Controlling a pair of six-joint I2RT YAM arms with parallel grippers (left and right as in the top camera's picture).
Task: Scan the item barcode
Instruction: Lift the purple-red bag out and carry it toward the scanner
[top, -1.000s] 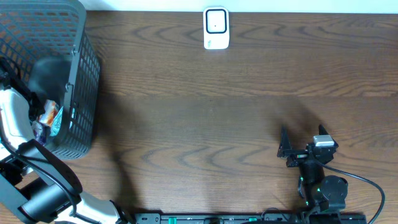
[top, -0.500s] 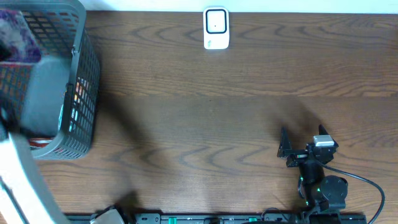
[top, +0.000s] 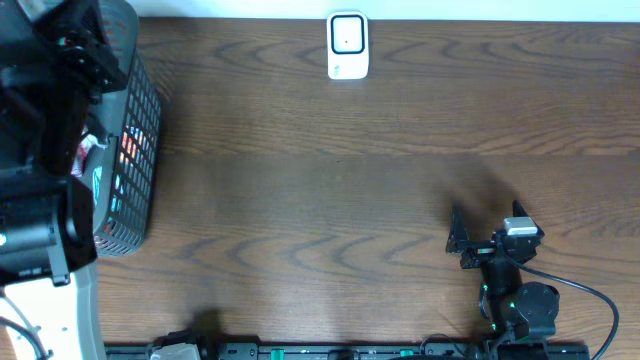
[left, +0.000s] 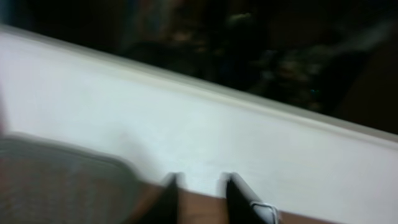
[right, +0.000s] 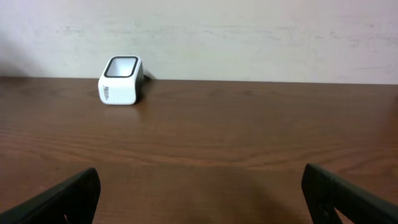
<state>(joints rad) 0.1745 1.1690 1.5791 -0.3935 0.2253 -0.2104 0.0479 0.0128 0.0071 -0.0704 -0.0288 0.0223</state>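
Lifting clear of the basket (top: 140, 110), the left arm (top: 40, 200) now fills the left edge of the overhead view, far closer to the camera than a second ago, when it reached down among the goods. The left tool (left: 199, 186) shows both there and in its own blurred wrist view. Its fingers stand a little apart, pale wall shows through the gap, and nothing is seen between them. It seems to have come up empty, so the pick likely has to be tried again before any scan.

At lower right of the overhead view, the right tool (top: 486, 228) rests low over the brown surface (top: 350, 200), jaws spread wide and empty, unmoved over the last second.

The item to scan appears to be one of the colourful packets (top: 127, 150), glimpsed through the basket mesh at upper left. The mesh and the arm hide too much to tell which way a packet points, how its long axis lies, or where its barcode sits.

Farthest off, at top centre by the wall, the white scanner (top: 347, 45) stands well apart from both tools. Its long axis runs up and down the frame, and its dark-rimmed window faces upward.
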